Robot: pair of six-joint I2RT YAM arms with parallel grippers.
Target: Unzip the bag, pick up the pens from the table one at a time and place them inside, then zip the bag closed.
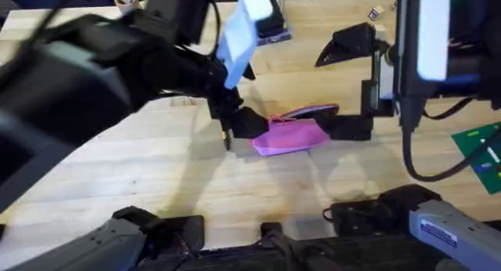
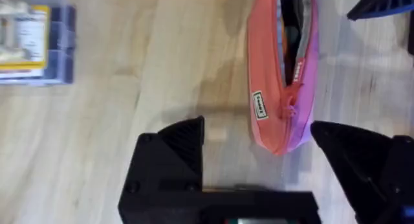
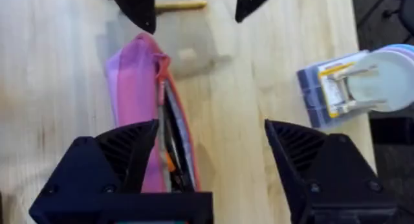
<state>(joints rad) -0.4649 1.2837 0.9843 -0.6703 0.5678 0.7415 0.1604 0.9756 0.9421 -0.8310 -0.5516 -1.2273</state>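
The pink bag (image 1: 288, 135) lies flat on the table (image 1: 117, 169) between my two grippers. Its zipper is partly undone, and dark and orange pens (image 3: 169, 160) show in the slot. My left gripper (image 1: 244, 102) stands open at the bag's left end. In the left wrist view the bag's zipped end (image 2: 283, 120) sits between the fingers (image 2: 174, 153), close to one of them. My right gripper (image 3: 213, 156) is open at the other end, one finger above the bag (image 3: 132, 88). A yellow pen (image 3: 181, 5) lies on the wood just beyond the left gripper.
A blue-and-white plastic box (image 1: 254, 24) sits on the far side of the table behind the bag. A green circuit board (image 1: 479, 149) and a black cable lie at the right edge. Bare wood stretches in front of the bag.
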